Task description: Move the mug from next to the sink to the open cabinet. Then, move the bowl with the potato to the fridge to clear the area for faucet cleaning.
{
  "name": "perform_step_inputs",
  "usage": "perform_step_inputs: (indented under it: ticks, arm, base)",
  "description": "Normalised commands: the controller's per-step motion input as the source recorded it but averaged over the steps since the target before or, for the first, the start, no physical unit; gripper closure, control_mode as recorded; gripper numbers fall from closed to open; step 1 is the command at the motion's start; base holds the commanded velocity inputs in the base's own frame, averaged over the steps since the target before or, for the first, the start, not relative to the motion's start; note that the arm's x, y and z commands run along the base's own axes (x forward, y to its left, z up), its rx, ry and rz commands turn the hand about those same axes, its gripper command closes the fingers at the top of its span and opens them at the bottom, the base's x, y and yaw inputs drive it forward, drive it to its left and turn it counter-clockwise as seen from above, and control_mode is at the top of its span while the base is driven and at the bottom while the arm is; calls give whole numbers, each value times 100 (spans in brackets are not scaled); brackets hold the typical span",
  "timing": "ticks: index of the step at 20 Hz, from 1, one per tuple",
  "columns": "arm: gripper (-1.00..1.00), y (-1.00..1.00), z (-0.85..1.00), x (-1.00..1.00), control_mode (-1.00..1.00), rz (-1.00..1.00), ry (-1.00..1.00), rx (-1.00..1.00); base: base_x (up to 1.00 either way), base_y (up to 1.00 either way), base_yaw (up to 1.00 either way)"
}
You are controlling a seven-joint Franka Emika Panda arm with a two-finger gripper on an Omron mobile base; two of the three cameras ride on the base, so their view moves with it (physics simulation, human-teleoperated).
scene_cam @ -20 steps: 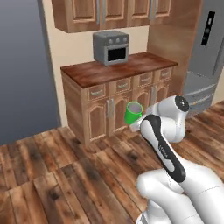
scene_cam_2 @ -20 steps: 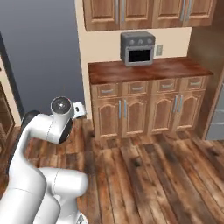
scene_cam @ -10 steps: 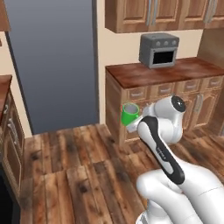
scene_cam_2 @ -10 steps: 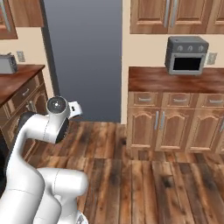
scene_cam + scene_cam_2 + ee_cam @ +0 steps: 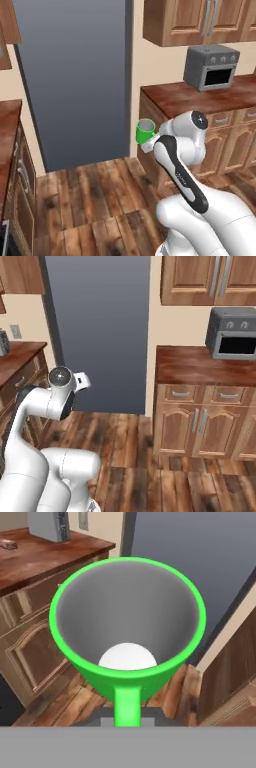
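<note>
Your base has swung left past the toaster oven [image 5: 210, 66], fingers holding the mug [image 5: 145, 131] upright, so keep heading for the open cabinet.

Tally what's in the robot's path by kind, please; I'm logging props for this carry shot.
Mugs: 1, the mug held at the gripper.
Toaster ovens: 1, the oven on the counter.
Wall cabinets: 2 runs, the cabinets.
Total: 4.
</note>
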Motion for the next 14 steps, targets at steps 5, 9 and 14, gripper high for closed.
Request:
perform_step_inputs:
  ticks: [5, 9, 14]
  arm:
    - [100, 0, 0, 0, 100, 0, 0, 0]
    - [100, 0, 0, 0, 100, 0, 0, 0]
    - [100, 0, 0, 0, 100, 0, 0, 0]
  base:
    - [100, 25, -2]
    - [100, 25, -2]
    - [100, 36, 6]
